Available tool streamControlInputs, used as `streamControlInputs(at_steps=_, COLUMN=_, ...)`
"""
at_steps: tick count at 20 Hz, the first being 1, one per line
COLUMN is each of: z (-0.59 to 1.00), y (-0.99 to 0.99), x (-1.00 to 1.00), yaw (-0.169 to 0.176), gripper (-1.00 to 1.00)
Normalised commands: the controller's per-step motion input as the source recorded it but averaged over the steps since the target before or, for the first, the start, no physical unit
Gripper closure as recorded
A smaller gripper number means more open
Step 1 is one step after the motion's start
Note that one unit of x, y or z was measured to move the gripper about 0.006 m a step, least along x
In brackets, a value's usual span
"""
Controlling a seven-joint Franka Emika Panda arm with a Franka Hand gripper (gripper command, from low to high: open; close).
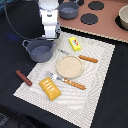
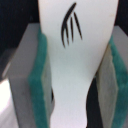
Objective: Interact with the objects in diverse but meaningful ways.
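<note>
Low down just behind the grey-blue two-handled pot (image 1: pixel 39 49) at about ten o'clock on the striped mat (image 1: pixel 102 70), the arm's fingers (image 1: pixel 50 36) are closed on a white piece with a dark claw-like mark (image 2: pixel 75 60), which the wrist view shows pinched between the green pads (image 2: pixel 39 85). I judge this to be the white-and-blue toy item, though no blue is visible. It is outside the pot in the exterior view. On the mat, the tan round plate (image 1: pixel 69 66) sits near the centre, the yellow flat packet (image 1: pixel 75 44) at twelve o'clock from it, an orange-handled utensil (image 1: pixel 88 59) at two o'clock, another orange-handled utensil (image 1: pixel 71 83) at six o'clock, and the orange-yellow ridged bread block (image 1: pixel 50 88) at seven o'clock. The brown sausage-like stick (image 1: pixel 23 77) lies on the dark desk (image 1: pixel 15 112) just off the mat's nine o'clock edge. One interaction appears under way; the other items look untouched.
</note>
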Motion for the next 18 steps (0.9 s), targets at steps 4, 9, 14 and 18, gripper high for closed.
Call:
streamControlInputs(at_steps=4, z=1.00, y=0.57, x=-0.04, yaw=0.000, gripper=1.00)
streamControlInputs(at_steps=9, z=1.00, y=0.55, x=-0.16, yaw=0.000, gripper=1.00)
streamControlInputs(at_steps=14, z=0.91, y=0.09, x=-0.21, yaw=-0.013, gripper=1.00)
streamControlInputs(at_steps=18, z=0.75, y=-0.12, x=0.02, yaw=-0.022, gripper=1.00)
